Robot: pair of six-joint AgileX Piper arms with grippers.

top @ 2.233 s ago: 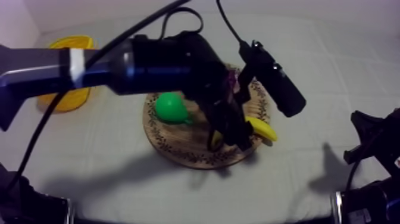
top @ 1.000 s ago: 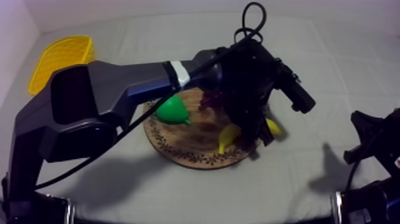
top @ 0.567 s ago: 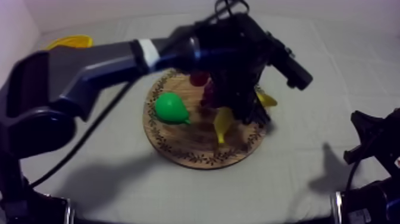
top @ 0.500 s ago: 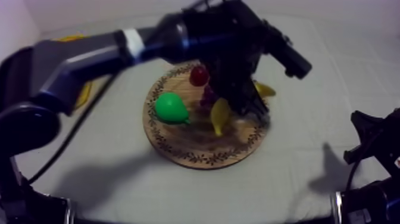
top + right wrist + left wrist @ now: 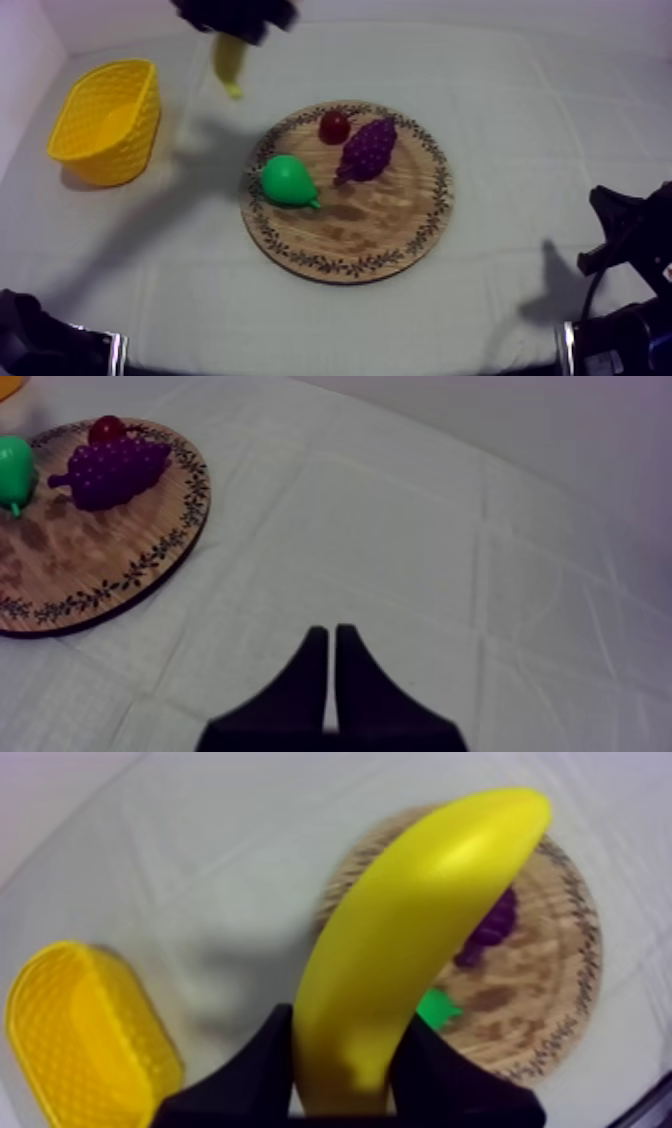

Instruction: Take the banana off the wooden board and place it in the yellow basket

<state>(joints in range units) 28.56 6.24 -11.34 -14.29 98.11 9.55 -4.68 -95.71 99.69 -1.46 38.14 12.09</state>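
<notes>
Left wrist view is showing left jaws gripping the banana [image 5: 400,952] by one end, hanging high at eleven o'clock from the wooden board [image 5: 350,235], probably to clear the wall of the yellow basket [image 5: 140,140]; right jaws are lying together, empty

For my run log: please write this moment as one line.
left pincer: shut on banana, in air between board and basket | right pincer: shut, beside board | banana: not yet in basket

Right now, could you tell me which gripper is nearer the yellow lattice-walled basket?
Left. The left gripper, shut on the yellow banana, hangs between the basket and the round wooden board; the right gripper rests shut over the cloth beyond the board's other side.
</notes>
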